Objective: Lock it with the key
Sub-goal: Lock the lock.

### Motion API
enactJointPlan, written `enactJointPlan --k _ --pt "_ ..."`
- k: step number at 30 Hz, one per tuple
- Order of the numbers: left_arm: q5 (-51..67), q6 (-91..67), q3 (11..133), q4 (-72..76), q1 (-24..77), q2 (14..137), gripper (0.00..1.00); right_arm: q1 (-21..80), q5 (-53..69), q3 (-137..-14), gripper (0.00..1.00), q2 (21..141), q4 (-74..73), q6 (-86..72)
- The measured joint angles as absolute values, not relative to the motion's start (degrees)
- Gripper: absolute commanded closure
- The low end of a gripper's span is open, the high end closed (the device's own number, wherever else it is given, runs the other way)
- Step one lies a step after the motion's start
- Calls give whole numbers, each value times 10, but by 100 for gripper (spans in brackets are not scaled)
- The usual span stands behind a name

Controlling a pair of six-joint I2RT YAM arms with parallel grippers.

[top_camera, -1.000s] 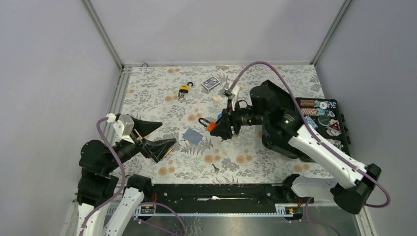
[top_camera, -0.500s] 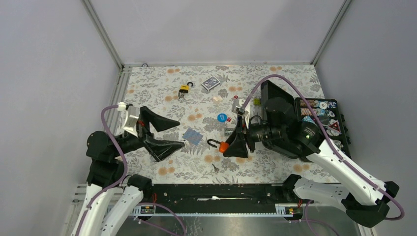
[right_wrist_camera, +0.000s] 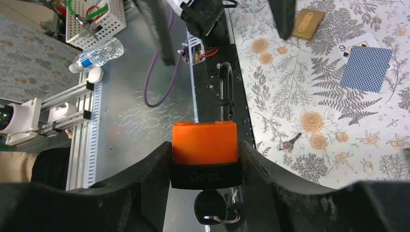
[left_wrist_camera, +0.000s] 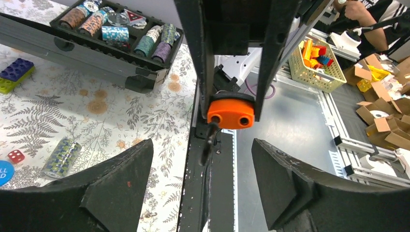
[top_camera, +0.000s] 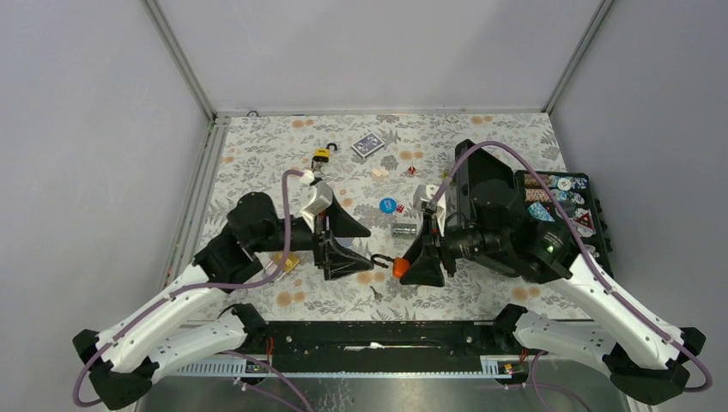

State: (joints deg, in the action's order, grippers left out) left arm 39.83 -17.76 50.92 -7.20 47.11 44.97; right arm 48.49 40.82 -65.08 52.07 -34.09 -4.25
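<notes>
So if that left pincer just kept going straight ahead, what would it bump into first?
Most likely the orange padlock, which the right pincer holds directly ahead; its open shackle points towards the left pincer and would probably be touched first. The gap between them is hard to judge.

**Arms close in at mid-table**

The left gripper (top_camera: 371, 248) swings in from the left edge to the centre, its jaws narrowing a little but with a gap between them. It now faces the orange padlock (top_camera: 400, 268). The right gripper (right_wrist_camera: 205, 162) carries that padlock nearer and slightly right. From above, the left arm now hides the blue card (right_wrist_camera: 365, 67).
</notes>
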Motion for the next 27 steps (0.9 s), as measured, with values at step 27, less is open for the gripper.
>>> enactJointPlan --k 27 --pt "412 -163 517 -38 544 519 61 486 407 -649 100 484 -356 -23"
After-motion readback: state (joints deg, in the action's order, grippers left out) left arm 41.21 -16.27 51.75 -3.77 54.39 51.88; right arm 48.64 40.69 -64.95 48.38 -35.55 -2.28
